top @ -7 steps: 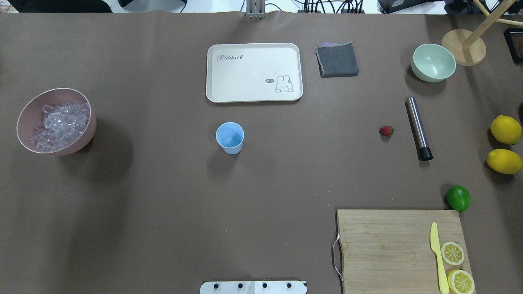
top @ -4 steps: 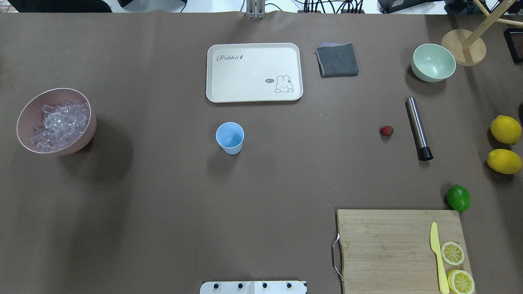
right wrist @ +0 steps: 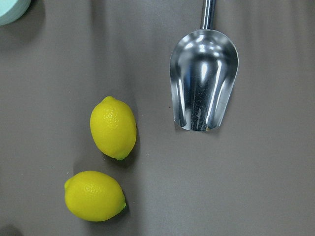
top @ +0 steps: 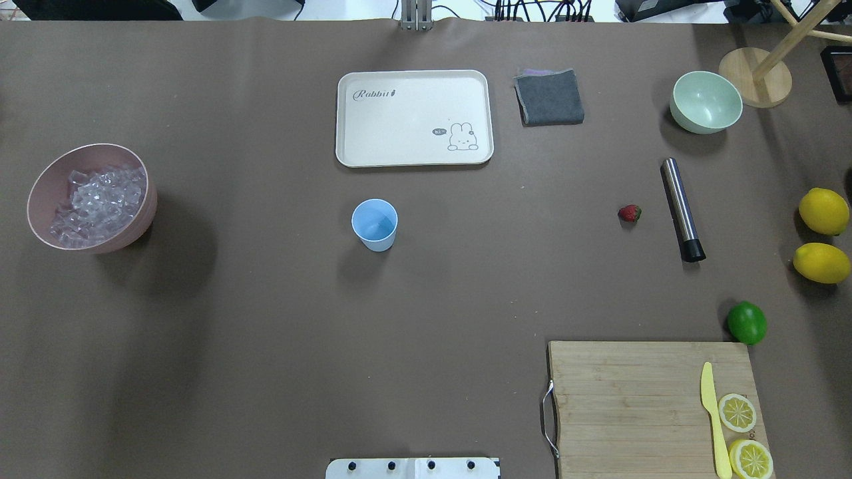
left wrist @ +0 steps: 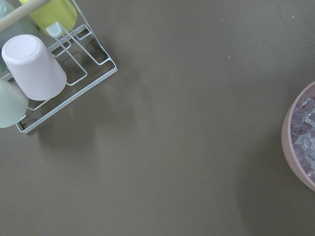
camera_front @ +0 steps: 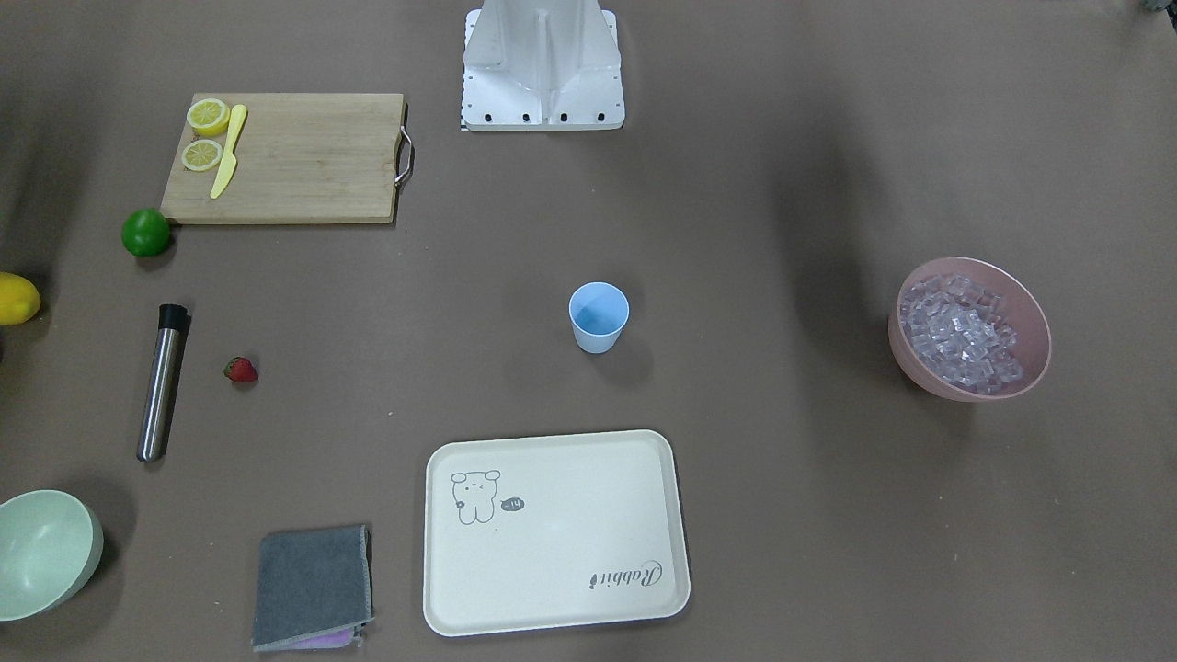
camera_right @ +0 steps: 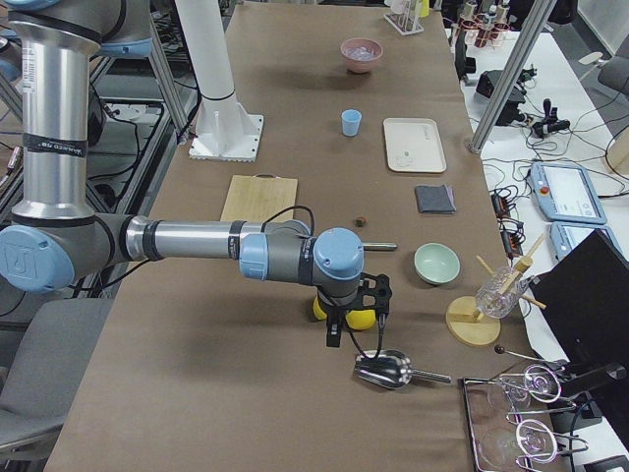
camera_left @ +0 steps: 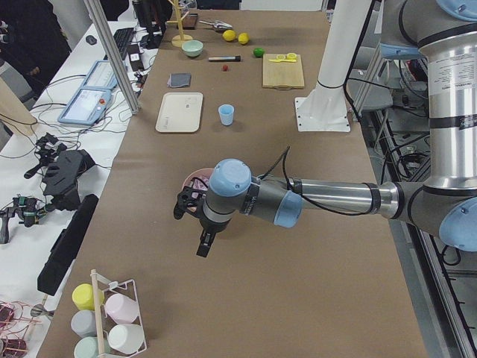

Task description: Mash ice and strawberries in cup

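The light-blue cup (top: 375, 224) stands upright near the table's middle and looks empty. The ice (top: 100, 203) fills a pink bowl (top: 40, 179) at the far left. A small red strawberry (top: 629, 213) lies on the table right of centre, beside a steel muddler (top: 681, 208). My left gripper (camera_left: 203, 248) shows only in the exterior left view, hanging over the pink bowl's near side; it is open. My right gripper (camera_right: 334, 339) shows only in the exterior right view, above two lemons (camera_right: 359, 317), and it too is open.
A cream tray (top: 414, 118), grey cloth (top: 549, 97) and pale green bowl (top: 705, 102) sit at the back. A lime (top: 746, 322) and a cutting board (top: 632, 406) with knife and lemon slices lie front right. A metal scoop (right wrist: 204, 88) and a cup rack (left wrist: 54, 73) sit near the table's ends.
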{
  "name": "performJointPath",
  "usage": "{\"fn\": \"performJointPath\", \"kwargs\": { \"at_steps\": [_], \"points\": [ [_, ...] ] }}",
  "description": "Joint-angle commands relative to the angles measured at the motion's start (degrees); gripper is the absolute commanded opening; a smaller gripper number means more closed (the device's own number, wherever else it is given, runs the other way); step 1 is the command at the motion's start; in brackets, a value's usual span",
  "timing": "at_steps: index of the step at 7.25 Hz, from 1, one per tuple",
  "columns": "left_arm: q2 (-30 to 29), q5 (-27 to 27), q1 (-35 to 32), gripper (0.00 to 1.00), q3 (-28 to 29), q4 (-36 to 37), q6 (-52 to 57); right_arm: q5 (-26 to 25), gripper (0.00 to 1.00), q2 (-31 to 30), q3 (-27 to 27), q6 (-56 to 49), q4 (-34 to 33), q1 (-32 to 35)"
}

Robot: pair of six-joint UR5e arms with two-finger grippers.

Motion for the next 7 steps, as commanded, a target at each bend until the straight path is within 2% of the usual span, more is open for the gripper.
{"fn": "performJointPath", "kwargs": {
  "at_steps": [1, 4, 7],
  "points": [
    [-0.08, -0.18, 0.09, 0.98, -0.58, -1.87, 0.09, -0.02, 1.00, 0.06, 0.28, 0.00, 0.00, 0.00],
    [-1.38, 0.34, 0.09, 0.98, 0.81, -5.49, -0.35, 0.16, 1.00, 0.06, 1.77, 0.00, 0.00, 0.00],
    [-2.36, 1.49, 3.42, 0.98, -2.51, -5.67, -1.23, 0.07, 1.00, 0.32, 1.77, 0.09, 0.00, 0.00]
  ]
}}
